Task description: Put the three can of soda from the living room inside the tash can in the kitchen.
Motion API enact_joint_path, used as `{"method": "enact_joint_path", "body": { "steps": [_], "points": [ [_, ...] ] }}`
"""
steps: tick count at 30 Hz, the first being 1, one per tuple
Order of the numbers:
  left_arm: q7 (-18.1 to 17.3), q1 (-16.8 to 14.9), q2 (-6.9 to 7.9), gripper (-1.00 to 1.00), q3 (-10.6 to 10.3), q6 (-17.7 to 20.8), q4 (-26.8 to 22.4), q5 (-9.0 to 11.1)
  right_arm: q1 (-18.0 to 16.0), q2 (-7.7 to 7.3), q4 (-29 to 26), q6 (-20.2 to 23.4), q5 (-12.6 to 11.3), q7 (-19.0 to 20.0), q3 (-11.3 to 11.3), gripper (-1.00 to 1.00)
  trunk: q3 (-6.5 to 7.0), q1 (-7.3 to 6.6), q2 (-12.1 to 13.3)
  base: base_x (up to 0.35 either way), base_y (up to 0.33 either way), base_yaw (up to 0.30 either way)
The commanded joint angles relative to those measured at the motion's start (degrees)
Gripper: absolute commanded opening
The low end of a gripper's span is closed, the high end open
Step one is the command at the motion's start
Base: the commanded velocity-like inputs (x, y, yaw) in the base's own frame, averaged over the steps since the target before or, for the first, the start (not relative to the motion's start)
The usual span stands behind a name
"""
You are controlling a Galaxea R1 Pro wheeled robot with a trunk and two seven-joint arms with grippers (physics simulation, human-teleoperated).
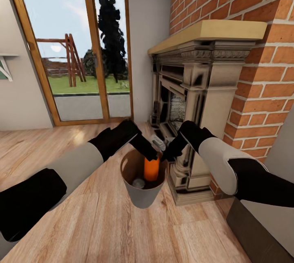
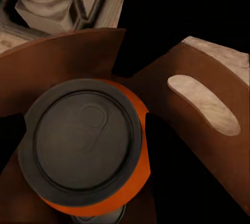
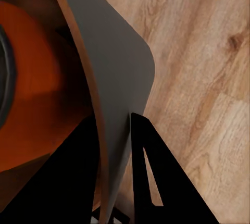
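Trash can: we see the grey tash can (image 1: 143, 191) held above the wood floor (image 1: 81, 230), just left of the brick fireplace (image 1: 196, 104).
Right gripper (image 1: 166, 155): its jaws pinch the can's far-right wall (image 3: 112, 104), one finger each side.
Left gripper (image 1: 150, 153): closed on the upright orange soda can (image 1: 151, 168) inside the bucket (grey top (image 2: 83, 138) up).
Second can: we make out a grey top (image 1: 139, 182) at the bottom.

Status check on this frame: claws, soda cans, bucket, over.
Right claw clamps trash can wall. Left claw holds orange can inside it. Second can at bottom.
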Motion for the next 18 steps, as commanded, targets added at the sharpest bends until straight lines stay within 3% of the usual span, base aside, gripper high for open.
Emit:
{"method": "enact_joint_path", "body": {
  "steps": [1,18],
  "points": [
    [0.4,0.6,0.13,-1.00,0.0,-0.3,0.0,-0.1,0.0,0.01,0.0,0.4,-1.1,0.2,-0.9,-1.00,0.01,-0.01,0.0,0.000,0.000,0.000],
    [1.1,1.8,0.76,-1.00,-0.2,-1.1,-0.5,-0.1,-0.6,-0.30,0.0,0.4,-1.1,0.1,-1.1,-1.00,0.01,-0.01,0.0,0.000,0.000,0.000]
  ]
}}
